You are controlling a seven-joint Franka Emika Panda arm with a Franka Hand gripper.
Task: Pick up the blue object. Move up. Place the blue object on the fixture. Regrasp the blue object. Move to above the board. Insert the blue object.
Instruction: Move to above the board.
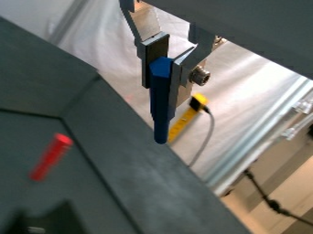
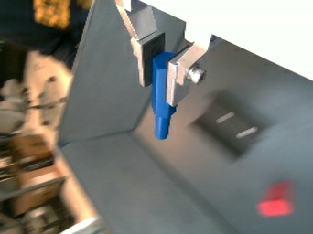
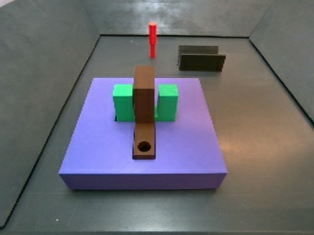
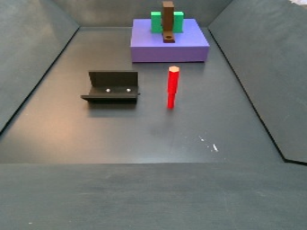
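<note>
My gripper point(image 1: 166, 64) is shut on the blue object point(image 1: 160, 101), a thin blue peg that hangs down from between the silver fingers; both wrist views show it point(image 2: 162, 91), high above the grey floor. The gripper point(image 2: 164, 57) and the peg do not show in either side view. The fixture point(image 3: 201, 60) stands on the floor at the back, also seen in a side view point(image 4: 111, 87) and blurred below in a wrist view point(image 2: 232, 128). The purple-blue board point(image 3: 185, 147) carries a green block point(image 3: 163, 101) and a brown bar point(image 3: 145, 110) with a round hole point(image 3: 145, 147).
A thin red peg point(image 3: 153, 39) stands upright on the floor beside the fixture point(image 4: 171, 87); it also shows in both wrist views point(image 1: 49, 157) point(image 2: 275, 199). Grey sloping walls enclose the floor. A yellow part with a cable point(image 1: 186, 114) lies beyond the wall.
</note>
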